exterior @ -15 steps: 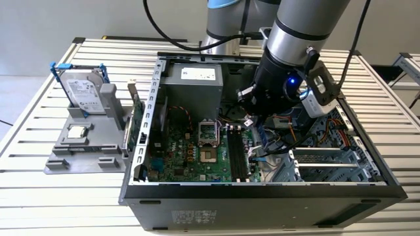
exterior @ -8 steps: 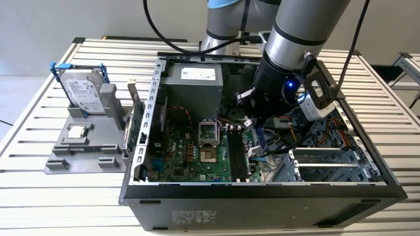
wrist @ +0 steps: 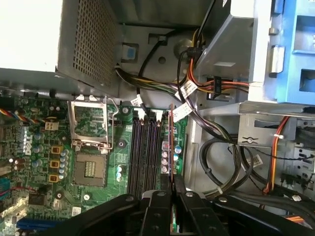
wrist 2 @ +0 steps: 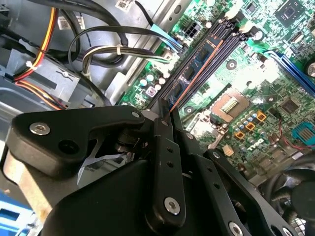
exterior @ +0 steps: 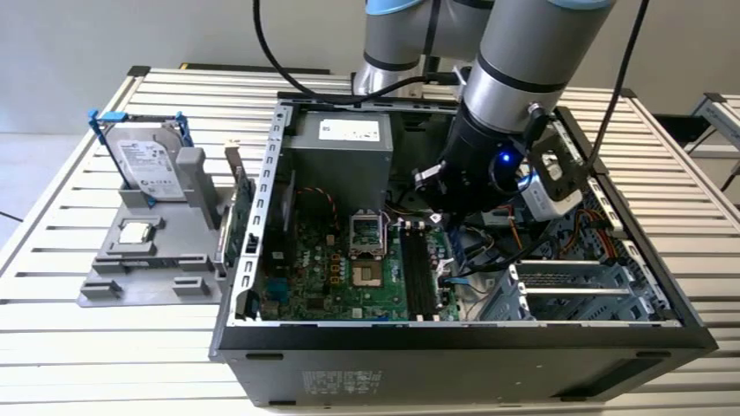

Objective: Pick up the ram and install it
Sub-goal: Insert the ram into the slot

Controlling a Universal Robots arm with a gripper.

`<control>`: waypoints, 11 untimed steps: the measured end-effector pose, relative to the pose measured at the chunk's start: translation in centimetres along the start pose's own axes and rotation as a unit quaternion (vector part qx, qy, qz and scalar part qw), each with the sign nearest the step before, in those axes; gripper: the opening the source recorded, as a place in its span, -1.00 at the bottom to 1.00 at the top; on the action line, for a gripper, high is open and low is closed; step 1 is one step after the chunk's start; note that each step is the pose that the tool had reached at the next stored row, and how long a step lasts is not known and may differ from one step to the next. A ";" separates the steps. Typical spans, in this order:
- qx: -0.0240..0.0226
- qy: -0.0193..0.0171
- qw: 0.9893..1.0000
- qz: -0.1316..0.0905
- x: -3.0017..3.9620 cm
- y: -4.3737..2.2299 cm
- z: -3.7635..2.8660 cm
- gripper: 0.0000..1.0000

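Observation:
The ram (wrist: 171, 142) shows edge-on as a thin green and orange strip, also seen in the second wrist view (wrist 2: 194, 73). My gripper (wrist: 172, 189) is shut on one end of it, the black fingers (wrist 2: 162, 132) pinching it from both sides. The stick is held upright in the air beside the black memory slots (wrist: 145, 152), on the side nearest the cables. In the exterior view my gripper (exterior: 439, 221) is low inside the open computer case (exterior: 463, 334), beside the slots (exterior: 417, 273).
The CPU socket (wrist: 89, 142) lies open beside the slots. Bundled cables (wrist: 216, 147) and a drive cage (wrist: 295, 49) crowd the other side. The power supply (exterior: 347, 139) fills the case's far left corner. At the exterior view's left, a grey holder (exterior: 151, 260) carries a hard drive (exterior: 151, 165) and a CPU chip (exterior: 137, 232).

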State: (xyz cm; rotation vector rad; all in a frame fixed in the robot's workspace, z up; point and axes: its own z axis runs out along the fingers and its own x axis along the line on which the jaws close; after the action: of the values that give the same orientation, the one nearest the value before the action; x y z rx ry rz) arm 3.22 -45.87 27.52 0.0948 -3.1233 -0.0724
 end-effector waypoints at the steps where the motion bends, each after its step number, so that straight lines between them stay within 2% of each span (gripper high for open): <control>1: 0.000 0.000 1.000 0.001 0.02 0.00 0.13 -1.00; 11: 0.000 0.000 1.000 0.009 0.42 -0.03 1.05 -1.00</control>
State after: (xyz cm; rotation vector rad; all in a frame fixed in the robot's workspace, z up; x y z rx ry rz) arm 2.79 -45.87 26.48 0.0654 -3.1245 -0.0717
